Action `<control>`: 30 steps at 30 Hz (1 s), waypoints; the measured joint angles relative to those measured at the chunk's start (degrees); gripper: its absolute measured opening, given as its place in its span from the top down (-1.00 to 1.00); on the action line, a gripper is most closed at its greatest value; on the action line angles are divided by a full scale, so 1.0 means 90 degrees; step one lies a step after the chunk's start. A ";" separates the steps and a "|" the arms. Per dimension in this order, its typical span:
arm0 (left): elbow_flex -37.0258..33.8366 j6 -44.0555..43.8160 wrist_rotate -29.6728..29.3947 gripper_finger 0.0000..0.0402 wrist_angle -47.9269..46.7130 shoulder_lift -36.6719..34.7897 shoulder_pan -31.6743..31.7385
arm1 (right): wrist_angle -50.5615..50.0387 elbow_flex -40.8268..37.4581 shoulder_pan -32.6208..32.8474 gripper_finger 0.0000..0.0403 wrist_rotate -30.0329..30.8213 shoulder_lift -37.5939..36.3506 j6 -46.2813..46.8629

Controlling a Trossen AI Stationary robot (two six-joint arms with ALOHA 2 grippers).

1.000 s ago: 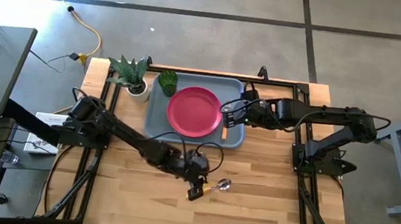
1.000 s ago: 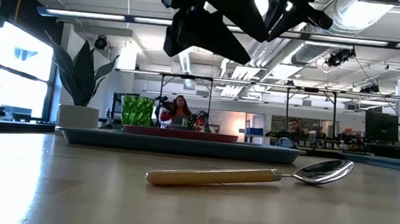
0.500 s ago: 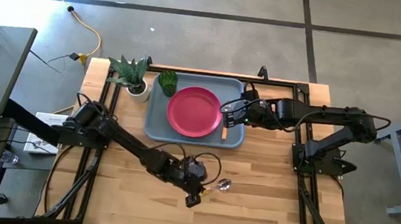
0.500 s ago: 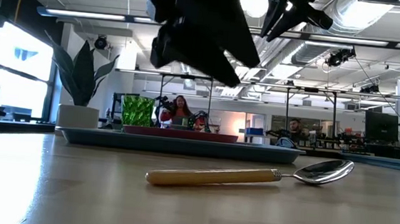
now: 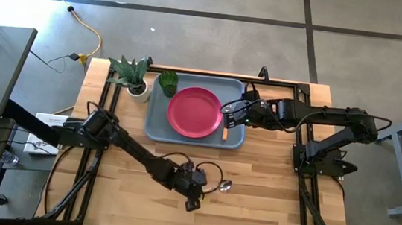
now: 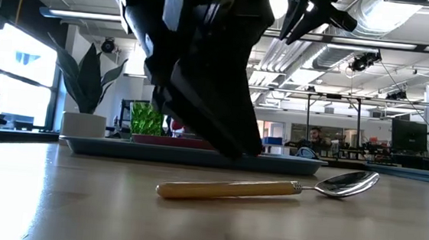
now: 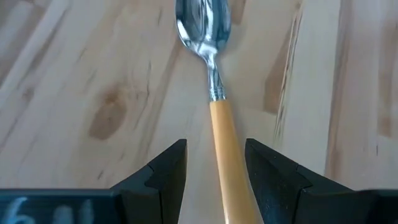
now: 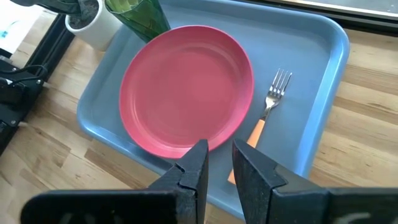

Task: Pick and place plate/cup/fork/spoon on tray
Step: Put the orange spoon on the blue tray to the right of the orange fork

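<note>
Orange-handled spoon point(image 7: 219, 118) lies flat on the table near its front edge, handle running between the parted fingers point(image 7: 163, 177) of the left tool point(image 5: 193, 199), which grips nothing yet. Risk, as judged: the thin, round handle sits flush on the wood, so closing too high could roll it aside or pinch only its end. Right tool point(image 5: 225, 115) hovers released over the tray's point(image 5: 156, 128) right rim; plate point(image 5: 195, 112), cup point(image 5: 168, 83) and fork point(image 8: 268, 109) rest on the tray.
</note>
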 joint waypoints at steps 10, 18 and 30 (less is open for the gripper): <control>0.0000 0.0005 0.0062 0.23 0.0052 0.0275 -0.0142 | -0.0012 0.0000 0.0000 0.68 0.0046 0.0000 -0.0002; 0.0024 0.0002 -0.0038 0.23 0.0092 0.0415 -0.0168 | -0.0024 0.0000 0.0000 0.68 0.0053 0.0000 -0.0038; 0.0017 -0.0091 0.0065 0.66 0.0014 0.0501 -0.0032 | -0.0049 0.0000 0.0000 0.68 0.0047 0.0000 -0.0039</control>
